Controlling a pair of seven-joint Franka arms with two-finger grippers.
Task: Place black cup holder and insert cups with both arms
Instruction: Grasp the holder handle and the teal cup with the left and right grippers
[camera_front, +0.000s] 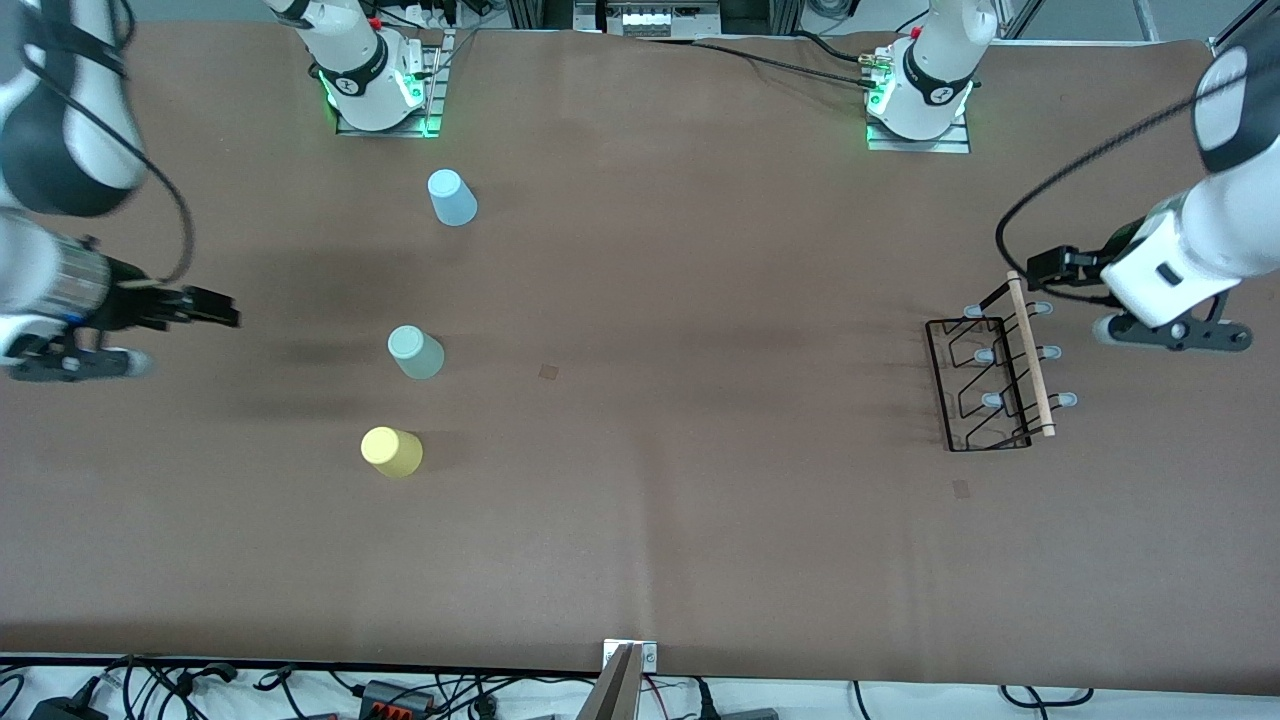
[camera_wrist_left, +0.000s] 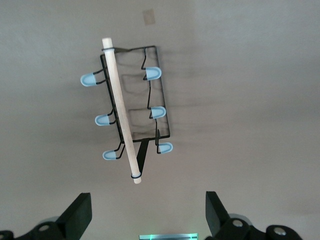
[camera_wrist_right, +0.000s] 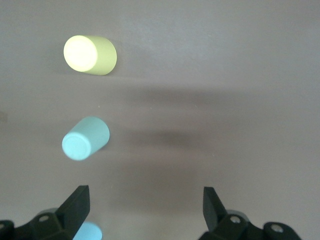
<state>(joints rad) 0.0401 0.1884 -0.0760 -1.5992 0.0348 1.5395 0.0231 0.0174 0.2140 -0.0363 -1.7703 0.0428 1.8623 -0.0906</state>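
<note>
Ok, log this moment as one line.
left claw open over cup holder | right claw open over cups | nothing held

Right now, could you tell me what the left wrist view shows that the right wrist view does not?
Only the left wrist view shows the black cup holder with its wooden rod, below the open left gripper. Only the right wrist view shows the yellow cup, mint cup and blue cup, beneath the open right gripper. Both show the brown table.
</note>
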